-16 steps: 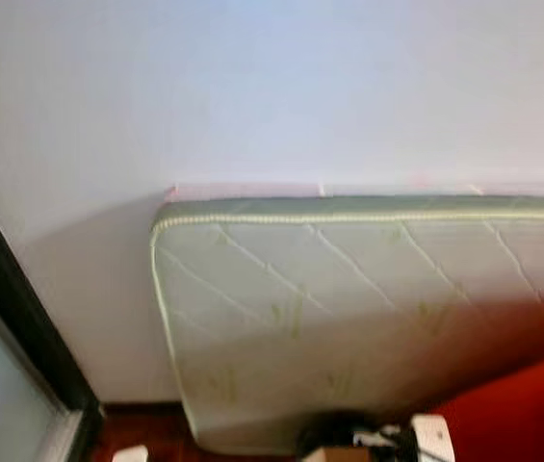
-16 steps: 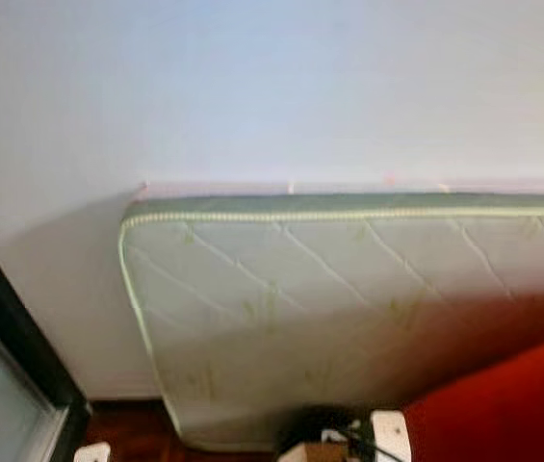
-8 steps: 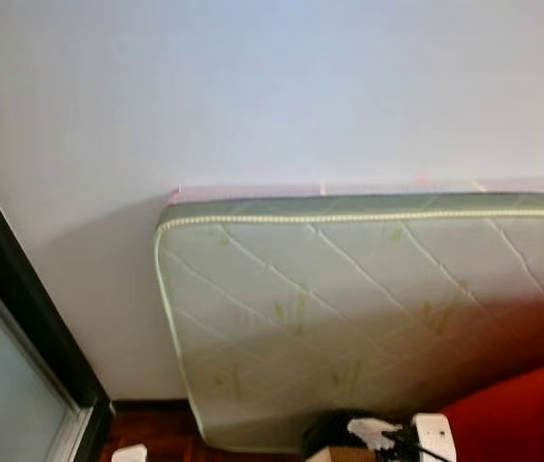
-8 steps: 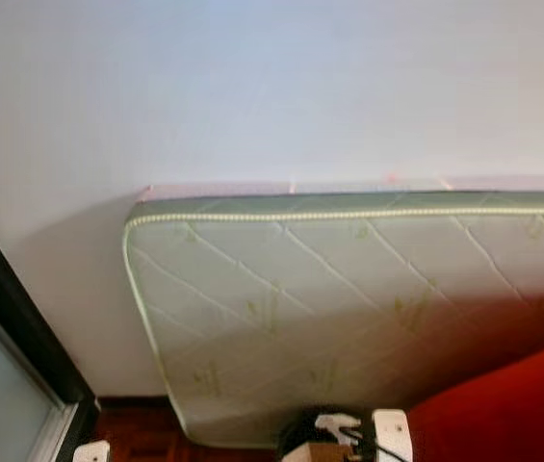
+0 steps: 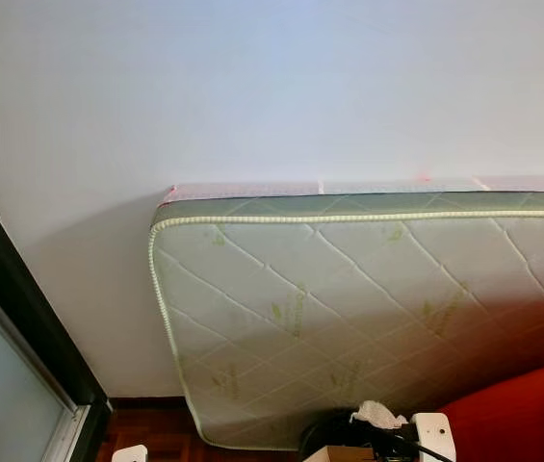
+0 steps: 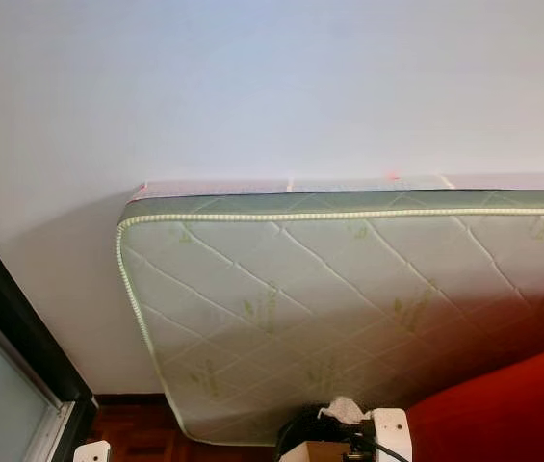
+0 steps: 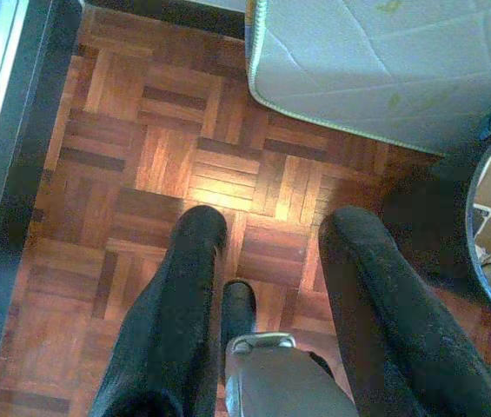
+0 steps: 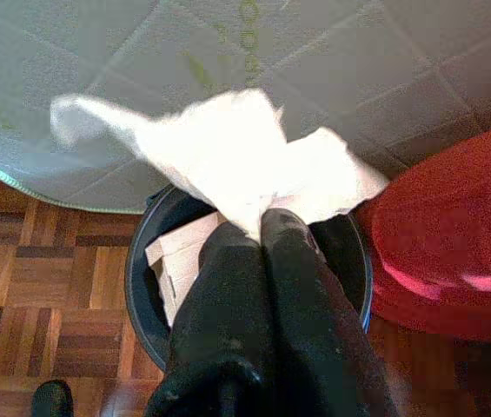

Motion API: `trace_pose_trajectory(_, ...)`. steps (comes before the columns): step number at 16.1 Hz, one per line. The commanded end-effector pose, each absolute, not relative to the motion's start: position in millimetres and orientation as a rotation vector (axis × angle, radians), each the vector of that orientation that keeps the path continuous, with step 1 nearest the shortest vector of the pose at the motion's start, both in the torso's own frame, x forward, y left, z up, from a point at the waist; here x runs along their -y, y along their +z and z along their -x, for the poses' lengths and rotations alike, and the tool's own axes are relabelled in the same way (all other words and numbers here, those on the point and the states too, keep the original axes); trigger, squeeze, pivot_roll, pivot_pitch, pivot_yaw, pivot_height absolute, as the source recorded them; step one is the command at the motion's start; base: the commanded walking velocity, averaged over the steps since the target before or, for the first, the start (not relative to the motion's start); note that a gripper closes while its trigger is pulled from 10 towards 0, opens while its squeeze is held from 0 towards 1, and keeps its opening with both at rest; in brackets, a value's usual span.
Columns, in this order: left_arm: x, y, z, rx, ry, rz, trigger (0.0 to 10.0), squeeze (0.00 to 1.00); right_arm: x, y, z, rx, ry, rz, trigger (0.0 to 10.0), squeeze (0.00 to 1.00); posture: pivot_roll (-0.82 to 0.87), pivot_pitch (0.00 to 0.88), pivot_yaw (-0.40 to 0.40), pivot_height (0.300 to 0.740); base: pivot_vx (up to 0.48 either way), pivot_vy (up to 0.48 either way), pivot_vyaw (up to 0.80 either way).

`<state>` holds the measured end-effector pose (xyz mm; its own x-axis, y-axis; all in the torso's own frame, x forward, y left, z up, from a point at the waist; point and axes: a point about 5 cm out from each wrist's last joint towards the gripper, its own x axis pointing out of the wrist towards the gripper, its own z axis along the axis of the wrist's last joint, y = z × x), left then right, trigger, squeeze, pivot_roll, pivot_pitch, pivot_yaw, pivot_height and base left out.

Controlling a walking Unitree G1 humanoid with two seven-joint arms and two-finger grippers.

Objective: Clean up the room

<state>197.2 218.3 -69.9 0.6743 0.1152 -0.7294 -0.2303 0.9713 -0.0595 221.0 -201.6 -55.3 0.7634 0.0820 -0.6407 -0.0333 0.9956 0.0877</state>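
Pinching a crumpled tissue (image 8: 228, 165) at its fingertips, the right claw (image 8: 262, 228) hangs over the bin (image 8: 141, 287).

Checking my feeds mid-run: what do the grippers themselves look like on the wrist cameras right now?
Left gripper: two long, thick black fingers with rounded tips and a matte, slightly dusty surface, and a silver-grey metal piece at their base. Right gripper: the same long black fingers, glossier here, joining a black base. No cables or markings can be made out.
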Motion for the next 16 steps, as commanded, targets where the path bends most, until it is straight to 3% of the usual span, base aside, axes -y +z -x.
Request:
trace_pose_trajectory(1, -218.8, -71.2, -194.3, -0.813, 0.198, 0.157, 10.0, 0.0, 202.8, -55.2, -220.1, -0.693, 0.061, -0.072, 10.0, 0.0, -0.03, 0.0, -0.014, 0.74, 0.0, 0.0, 0.0)
trace_pose_trajectory(16, -219.0, -71.5, -193.5, -0.812, 0.199, 0.153, 10.0, 0.0, 203.7, -56.6, -218.4, -0.707, 0.057, -0.051, 10.0, 0.0, -0.03, 0.0, -0.011, 0.74, 0.0, 0.0, 0.0)
